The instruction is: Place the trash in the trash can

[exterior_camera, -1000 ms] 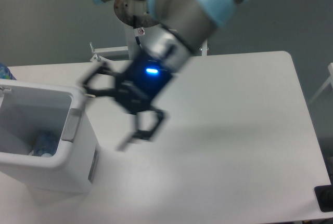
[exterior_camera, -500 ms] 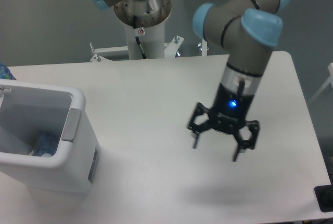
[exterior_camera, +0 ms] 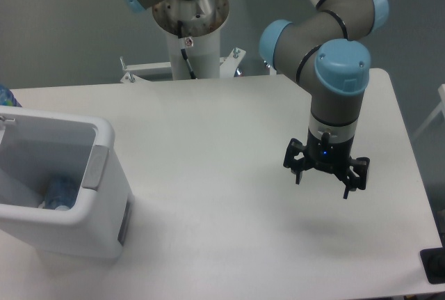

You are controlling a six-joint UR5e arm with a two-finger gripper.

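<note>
Trash can (exterior_camera: 104,148), a white rectangular plastic bin with a thick rounded rim and a grey panel on its near right side, stands upright at the left edge of the tabletop (exterior_camera: 229,244), its mouth facing up. Its long axis runs roughly from the front of the tabletop toward the back. Inside, low against the right wall, lies a clear bottle (exterior_camera: 61,193) with a bluish look; only part of it shows over the rim, so which way it points cannot be told. No carton can be made out within the bin from this angle.

Well apart from the bin, over the right half of the smooth white tabletop, hangs the tool (exterior_camera: 324,184), black, with a small blue light on its body. It points down at a slight tilt, its two fingers spread wide with nothing between them, and its faint shadow falls on the surface below. The arm (exterior_camera: 340,81) above it is grey metal with pale blue rounded joint caps, rising to a cylindrical base post (exterior_camera: 189,32) behind the tabletop.
</note>
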